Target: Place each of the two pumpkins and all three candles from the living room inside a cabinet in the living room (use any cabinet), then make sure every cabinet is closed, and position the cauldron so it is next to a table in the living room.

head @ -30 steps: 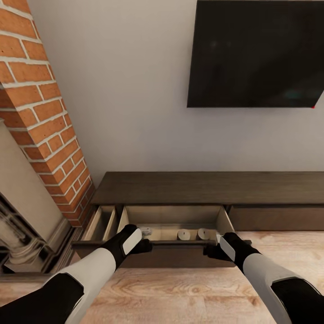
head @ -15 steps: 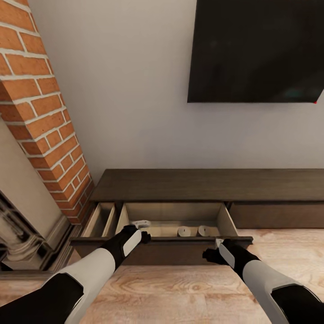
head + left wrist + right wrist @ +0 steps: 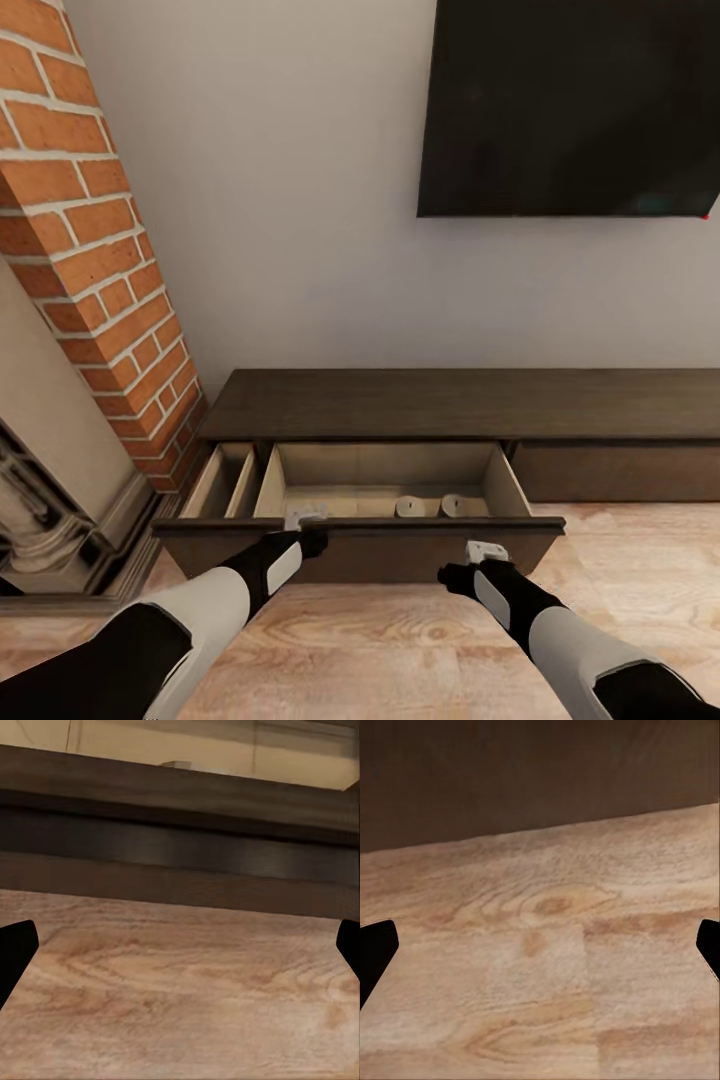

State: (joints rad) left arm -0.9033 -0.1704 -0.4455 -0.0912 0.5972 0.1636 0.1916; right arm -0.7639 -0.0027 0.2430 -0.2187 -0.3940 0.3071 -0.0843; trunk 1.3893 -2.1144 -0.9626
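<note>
Head view: cabinet [image 3: 460, 405] dark-brown, drawer pulled out, pale interior.

Long low dark-brown cabinet [image 3: 470, 405] against the wall, its wide drawer [image 3: 360, 545] pulled out, pale wood inside, two squat grey candles [image 3: 409, 506] standing side by side inside the drawer, close behind its dark front panel, right of centre

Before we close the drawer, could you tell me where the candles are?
In the head view, two candles sit side by side in the cabinet's open drawer, right of centre behind its front panel.
</note>
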